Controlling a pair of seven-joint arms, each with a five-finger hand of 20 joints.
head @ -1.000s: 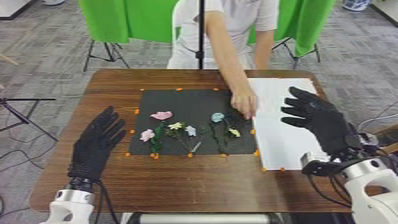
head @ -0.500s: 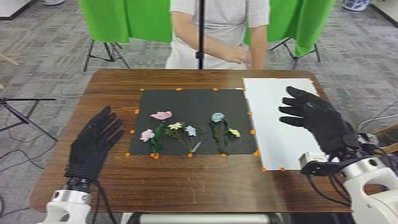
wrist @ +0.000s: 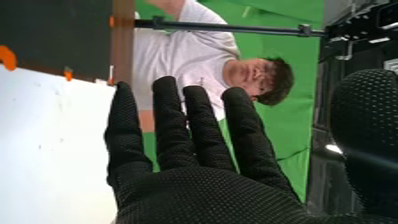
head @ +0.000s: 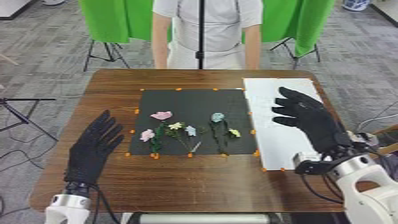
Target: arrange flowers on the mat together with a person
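Observation:
On the black mat (head: 182, 105) lie a pink flower (head: 161, 115), a lower pink one (head: 147, 135), a cream flower (head: 176, 126), a pale blue flower (head: 191, 131), a light blue flower (head: 218, 117) and a small yellow one (head: 234, 133), with green stems. My left hand (head: 91, 150) is open at the table's left side, apart from the mat. My right hand (head: 313, 120) is over the white sheet, right of the mat, fingers straight and holding nothing. In the right wrist view the right hand (wrist: 204, 195) has its fingers extended and thumb spread.
A white sheet (head: 280, 145) lies beside the mat on the brown table (head: 178, 185). Orange tape pieces mark the edges of both. A thin black pole (head: 201, 45) stands at the table's far edge. Green cloth hangs beyond it.
The person's hand has withdrawn from the mat's right edge, and both arms now hang down behind the table. My right hand has shifted slightly to the left.

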